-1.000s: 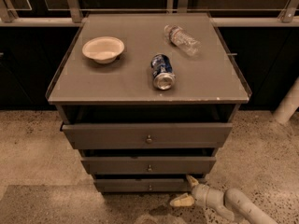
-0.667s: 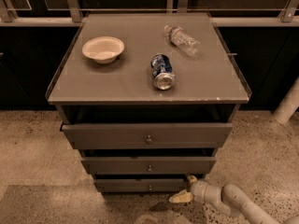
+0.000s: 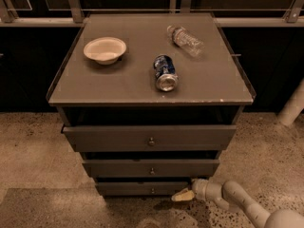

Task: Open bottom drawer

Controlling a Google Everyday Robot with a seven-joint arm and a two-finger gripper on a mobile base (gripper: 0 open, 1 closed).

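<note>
A dark grey cabinet holds three flat-fronted drawers, each with a small round knob. The bottom drawer is the narrowest and lowest, with its knob at centre. My gripper comes in from the lower right on a pale arm. Its tan fingertips sit low above the floor, just right of the bottom drawer's knob and close in front of the drawer face. I cannot tell whether it touches the drawer.
The top drawer and middle drawer stand slightly out. On the cabinet top lie a white bowl, a blue can on its side and a clear plastic bottle. Speckled floor surrounds the cabinet.
The gripper and arm have shifted slightly left, closer to the bottom drawer's front. The drawers and the things on top have not moved.
</note>
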